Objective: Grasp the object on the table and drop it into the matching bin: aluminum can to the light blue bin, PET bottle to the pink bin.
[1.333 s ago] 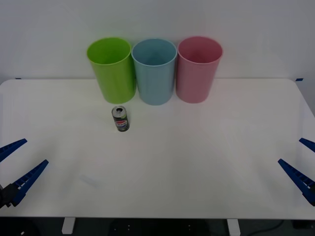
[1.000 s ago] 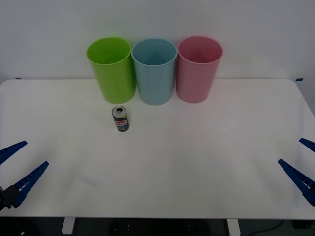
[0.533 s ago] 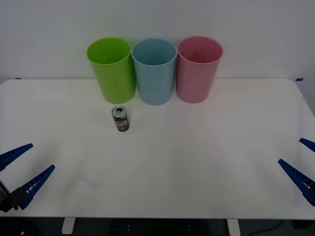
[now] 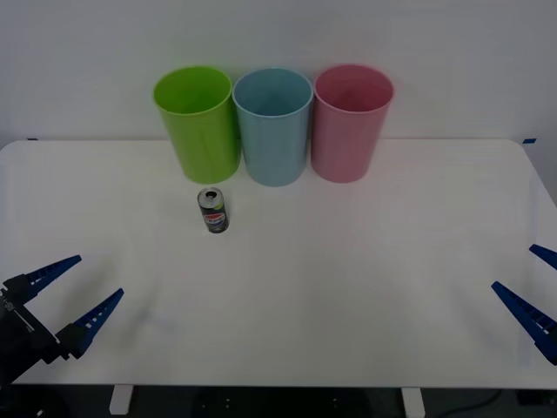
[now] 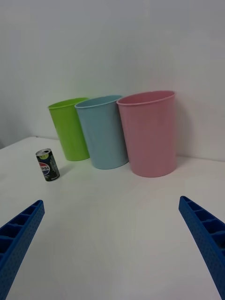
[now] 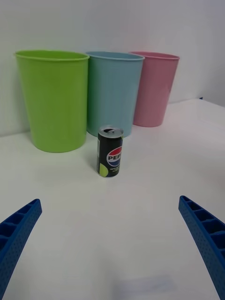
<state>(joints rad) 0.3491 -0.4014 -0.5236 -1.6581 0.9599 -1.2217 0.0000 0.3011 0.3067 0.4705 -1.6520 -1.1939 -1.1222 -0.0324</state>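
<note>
My left gripper [image 4: 77,292] hangs over the near left corner of the table [image 4: 348,287], and its two blue fingers are spread wide apart with nothing between them. In my left wrist view the fingers [image 6: 16,234] stand at the two lower corners, and the aluminum can [image 6: 109,151] is straight in front of them, upright on the white surface, well apart from the fingertips. The can is small and dark, it has a silver top and a round red, white and blue logo turned toward this camera. From the front view the can [image 4: 212,211] stands alone on the table, near the lime green bin [image 4: 198,123] and a little in front of it, not touching it. Behind the can three bins stand in a row along the far edge of the table: the green one on my left, the light blue bin [image 4: 273,125] in the middle and the pink bin [image 4: 351,121] on my right, each just beside its neighbour. My right gripper [image 4: 533,292] is at the near right edge of the table, also open and holding nothing, far from the can.
</note>
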